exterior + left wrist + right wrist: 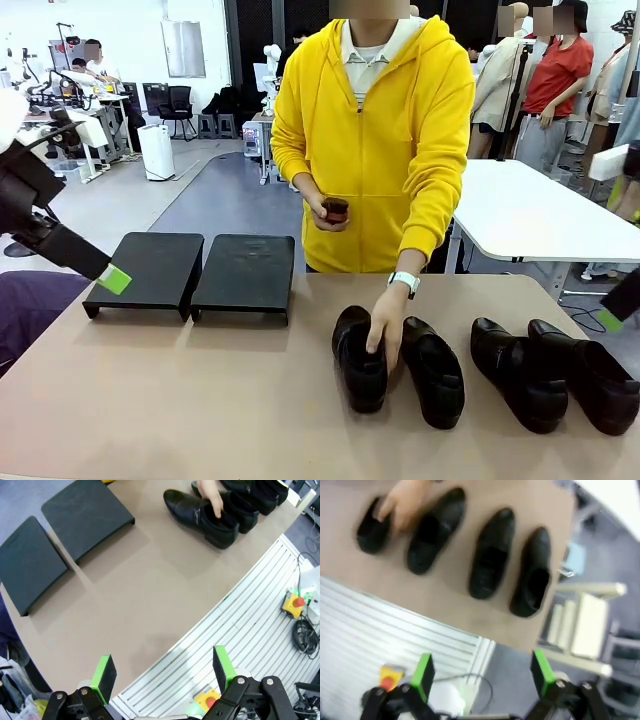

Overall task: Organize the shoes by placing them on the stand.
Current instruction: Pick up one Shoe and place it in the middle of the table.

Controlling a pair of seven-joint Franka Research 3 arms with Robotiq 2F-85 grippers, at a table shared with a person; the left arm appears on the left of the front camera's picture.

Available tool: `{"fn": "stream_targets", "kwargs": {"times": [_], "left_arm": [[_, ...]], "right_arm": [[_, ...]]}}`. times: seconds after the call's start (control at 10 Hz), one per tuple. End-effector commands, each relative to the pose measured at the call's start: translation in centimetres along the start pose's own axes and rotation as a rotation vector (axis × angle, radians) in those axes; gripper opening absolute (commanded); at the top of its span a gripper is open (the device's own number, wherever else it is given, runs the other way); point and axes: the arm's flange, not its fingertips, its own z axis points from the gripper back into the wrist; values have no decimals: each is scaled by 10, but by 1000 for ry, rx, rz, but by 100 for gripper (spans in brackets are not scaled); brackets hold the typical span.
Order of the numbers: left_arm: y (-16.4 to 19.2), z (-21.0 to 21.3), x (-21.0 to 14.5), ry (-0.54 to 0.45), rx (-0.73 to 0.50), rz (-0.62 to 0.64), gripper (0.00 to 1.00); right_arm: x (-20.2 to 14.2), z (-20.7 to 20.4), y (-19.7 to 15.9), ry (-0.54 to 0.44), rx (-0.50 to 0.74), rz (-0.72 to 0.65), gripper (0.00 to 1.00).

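Your left claw [163,670] stands wide and holds nothing; it hangs over the near edge of the counter [200,400], on the stand's side. Your right claw [481,674] is equally wide and empty, off the counter's right end. The stand [145,268], two black platforms set side by side, sits at the far left of the counter. The shoes [518,372] lie in a row of four on the right half, well apart from the stand. The person's hand [385,320] rests on the leftmost shoe.
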Motion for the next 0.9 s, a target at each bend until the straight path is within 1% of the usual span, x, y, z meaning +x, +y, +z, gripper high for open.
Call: {"fn": "stream_targets", "kwargs": {"times": [0.0,0.2,0.3,0.4,0.6,0.8], "left_arm": [[1,0,-1,0,-17,-10,100],[1,0,-1,0,-17,-10,100],[1,0,-1,0,-17,-10,100],[1,0,-1,0,-17,-10,100],[1,0,-1,0,-17,-10,100],[1,0,-1,0,-17,-10,100]], "right_arm": [[-3,-11,-10,59,-28,-90,100],[2,-16,-12,14,59,-23,100],[14,-28,-14,6,79,0,100],[30,-51,-26,28,89,-7,100],[43,-94,-45,50,56,-65,100],[45,-132,-59,32,20,-111,100]]}}
